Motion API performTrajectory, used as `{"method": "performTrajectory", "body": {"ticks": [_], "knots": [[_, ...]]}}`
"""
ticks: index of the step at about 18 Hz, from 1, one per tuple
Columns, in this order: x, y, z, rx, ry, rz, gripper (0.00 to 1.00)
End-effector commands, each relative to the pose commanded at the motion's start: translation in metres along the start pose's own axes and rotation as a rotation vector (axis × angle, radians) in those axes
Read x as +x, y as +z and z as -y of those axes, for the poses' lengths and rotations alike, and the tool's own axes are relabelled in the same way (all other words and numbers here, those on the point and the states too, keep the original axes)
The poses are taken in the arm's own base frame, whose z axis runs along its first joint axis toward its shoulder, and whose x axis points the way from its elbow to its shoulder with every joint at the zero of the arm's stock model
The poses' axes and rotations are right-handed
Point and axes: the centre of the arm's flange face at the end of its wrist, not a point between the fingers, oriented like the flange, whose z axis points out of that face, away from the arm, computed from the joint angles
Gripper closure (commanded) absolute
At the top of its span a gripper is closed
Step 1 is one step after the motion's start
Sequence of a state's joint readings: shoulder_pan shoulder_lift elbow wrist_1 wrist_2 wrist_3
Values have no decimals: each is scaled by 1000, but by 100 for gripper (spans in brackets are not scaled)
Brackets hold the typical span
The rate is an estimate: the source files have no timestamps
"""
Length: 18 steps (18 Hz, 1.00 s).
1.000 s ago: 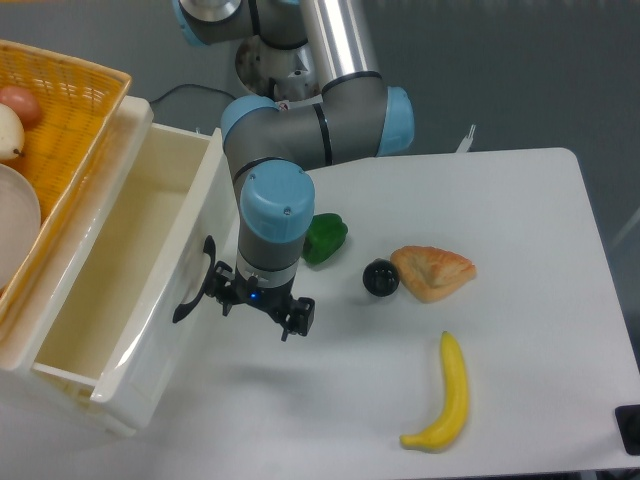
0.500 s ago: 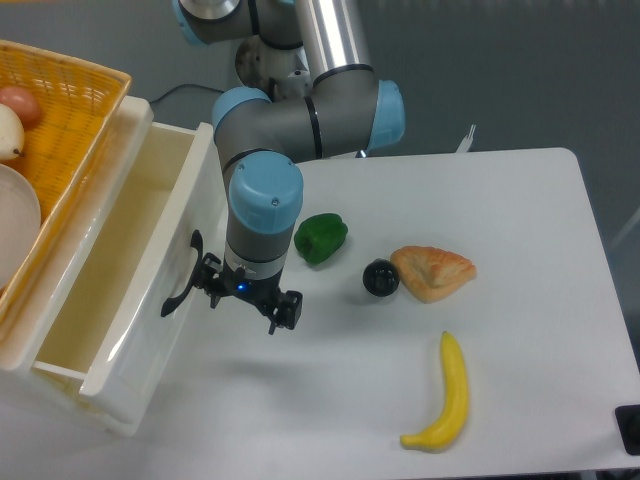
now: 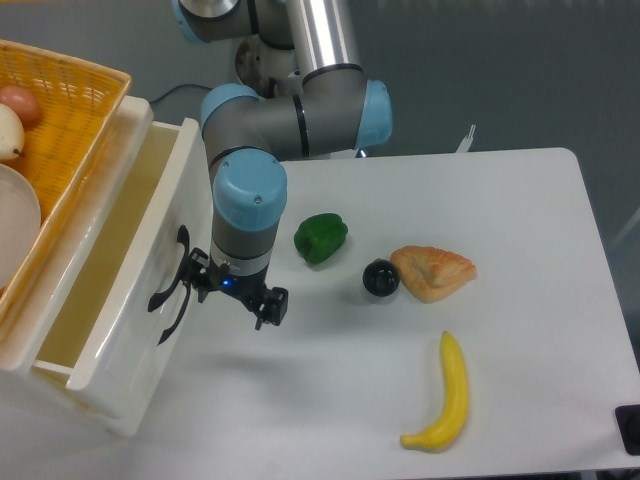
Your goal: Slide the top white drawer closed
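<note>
A white table (image 3: 520, 200) fills the right of the frame, with a grey floor behind it. At the left, the top white drawer (image 3: 130, 300) is glossy and partly pulled out; its one curved black handle (image 3: 168, 290) faces right. The gripper (image 3: 232, 292) is against this front, fingers apart. On the table lie one green pepper (image 3: 320, 237), one black ball (image 3: 380, 277), one pastry (image 3: 432, 271) and one banana (image 3: 446, 394). One yellow wicker basket (image 3: 70, 120) sits in the upper left.
</note>
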<state>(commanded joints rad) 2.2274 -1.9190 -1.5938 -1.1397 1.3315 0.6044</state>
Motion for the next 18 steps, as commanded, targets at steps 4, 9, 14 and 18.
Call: {"method": "performTrajectory", "body": {"ticks": [4, 9, 14, 18], "knots": [[11, 0, 3, 0, 16, -1, 0], [17, 5, 4, -7, 25, -7, 0], [21, 5, 5, -7, 32, -9, 0], [20, 5, 5, -6, 32, -8, 0]]}}
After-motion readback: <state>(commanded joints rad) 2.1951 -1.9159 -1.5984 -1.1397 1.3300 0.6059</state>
